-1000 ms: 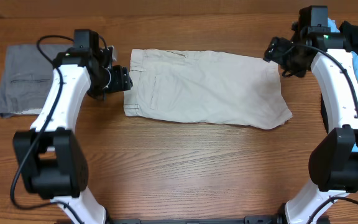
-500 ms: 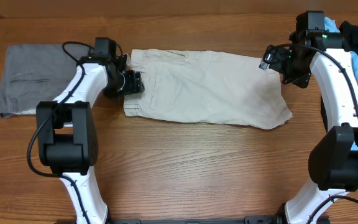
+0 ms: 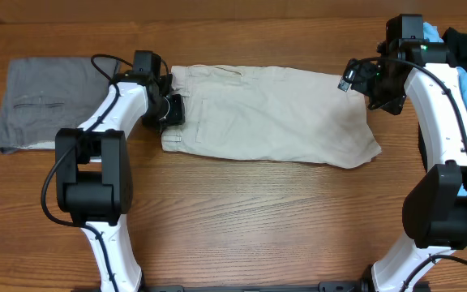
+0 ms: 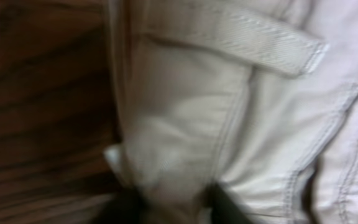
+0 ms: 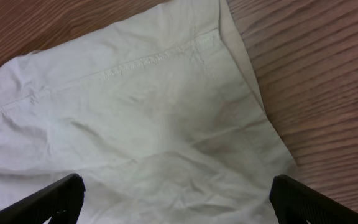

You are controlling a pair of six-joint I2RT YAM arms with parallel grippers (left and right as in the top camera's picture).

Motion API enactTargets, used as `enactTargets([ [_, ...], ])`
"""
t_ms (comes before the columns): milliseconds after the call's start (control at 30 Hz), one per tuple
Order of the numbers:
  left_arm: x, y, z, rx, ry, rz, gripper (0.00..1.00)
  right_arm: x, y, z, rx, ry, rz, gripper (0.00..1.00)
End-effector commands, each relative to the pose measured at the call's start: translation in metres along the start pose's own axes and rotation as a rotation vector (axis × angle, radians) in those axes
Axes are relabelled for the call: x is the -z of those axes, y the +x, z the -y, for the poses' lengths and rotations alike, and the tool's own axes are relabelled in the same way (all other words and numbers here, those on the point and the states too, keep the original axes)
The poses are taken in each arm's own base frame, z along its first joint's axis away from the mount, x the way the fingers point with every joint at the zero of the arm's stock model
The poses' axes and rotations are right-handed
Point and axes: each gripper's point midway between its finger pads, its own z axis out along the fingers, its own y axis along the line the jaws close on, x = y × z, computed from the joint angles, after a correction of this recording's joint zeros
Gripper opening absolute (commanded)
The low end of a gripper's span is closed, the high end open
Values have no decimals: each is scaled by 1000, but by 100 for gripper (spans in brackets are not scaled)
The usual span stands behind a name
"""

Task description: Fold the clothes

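Overhead: fixed above the table (image 3: 242, 211), looking straight down, far enough to take in both arms and the whole shorts (image 3: 274, 113). Left wrist: very close on the shorts' waistband edge, blurred, with wood at frame left. Right wrist: farther off, looking down on the hem corner, with the right gripper (image 5: 178, 198) spread to the bottom corners. All three views share the shorts.
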Motion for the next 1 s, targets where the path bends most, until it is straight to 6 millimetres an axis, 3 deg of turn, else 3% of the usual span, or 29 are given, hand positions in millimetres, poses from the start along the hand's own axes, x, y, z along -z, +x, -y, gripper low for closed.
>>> enactTargets([
  [0,-23,23,-12,8,-56,-92,6,2,-4,2,0,3,15,100],
  [267,-22,25,-13,5,-63,-100,4,2,-4,2,0,3,15,100],
  [333,-20,22,-12,4,-61,-93,9,2,-4,2,0,3,15,100],
  [367,-20,21,-11,3,-61,-90,17,2,-4,2,0,3,14,100],
  [433,-20,19,-14,2,-75,-82,54,2,-4,2,0,3,15,100],
  [467,-19,19,-17,1,-94,-79,66,2,-4,2,0,3,15,100],
  [533,-19,19,-25,0,-138,-77,74,2,-4,2,0,3,15,100],
  [633,-17,20,-34,-1,-195,-78,75,2,-4,2,0,3,15,100],
  [833,-19,25,-32,23,-188,-92,69,2,-4,2,0,3,15,100],
  [967,-22,26,-31,27,-187,-86,70,2,-4,2,0,3,14,100],
])
